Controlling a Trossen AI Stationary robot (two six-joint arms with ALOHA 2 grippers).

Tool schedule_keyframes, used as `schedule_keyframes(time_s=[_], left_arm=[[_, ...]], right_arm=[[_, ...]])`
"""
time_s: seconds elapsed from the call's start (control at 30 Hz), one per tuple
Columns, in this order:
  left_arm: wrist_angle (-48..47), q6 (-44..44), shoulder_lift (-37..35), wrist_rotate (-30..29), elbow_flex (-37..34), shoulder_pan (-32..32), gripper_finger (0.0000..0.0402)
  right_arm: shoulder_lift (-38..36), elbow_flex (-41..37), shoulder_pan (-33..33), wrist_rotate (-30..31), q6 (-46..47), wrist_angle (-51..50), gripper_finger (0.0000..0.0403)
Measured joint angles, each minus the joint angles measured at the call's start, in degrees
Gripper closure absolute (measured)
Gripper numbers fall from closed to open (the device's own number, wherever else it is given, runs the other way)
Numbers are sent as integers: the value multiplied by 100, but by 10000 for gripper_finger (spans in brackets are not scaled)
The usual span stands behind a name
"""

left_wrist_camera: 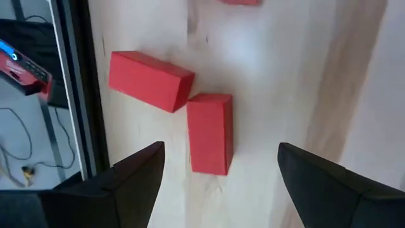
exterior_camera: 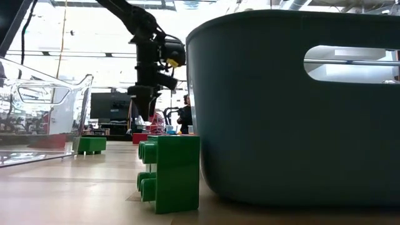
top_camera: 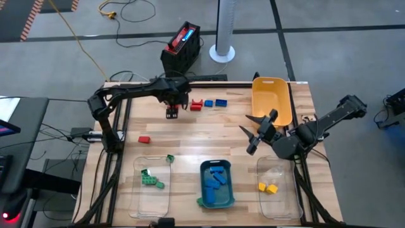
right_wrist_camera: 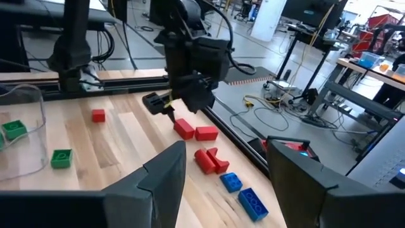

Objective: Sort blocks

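Two red blocks lie on the table near its far edge, end to side. My left gripper hangs open above them, pointing steeply down, clear of both; it also shows in the high view. More blocks lie to their right: two red ones and two blue ones. A lone red block lies farther left and nearer. My right gripper waits open, raised over the table's right side, holding nothing.
A yellow bin stands at the far right. Along the near edge stand a clear bin with green blocks, a teal bin with blue blocks and a clear bin with yellow blocks. A green block lies beside the left clear bin.
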Motion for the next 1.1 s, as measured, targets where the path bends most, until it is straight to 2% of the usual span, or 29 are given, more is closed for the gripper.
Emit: schedule_keyframes(time_s=[0.2,0.37,0.53,0.87,0.97,1.1], left_arm=[[-702,-521,859,-241,702,-288,102],[-1476,-1331,1856,-1107,1871,-530,102],[-2296,-1417,2591,-1172,2715,-564,102],[-2692,-1500,2979,-1241,2769,-308,102],[-2637,-1468,2957,-1028,2708,-286,102],[-2771,-1377,2988,-372,2692,-328,102]], right_arm=[[0,0,-206,-194,8,3,173],[0,0,-226,-273,17,-114,173],[0,0,-182,-275,246,-315,173],[0,0,-132,-275,310,-343,173],[0,0,-134,-275,310,-340,173],[0,0,-134,-275,310,-341,173]])
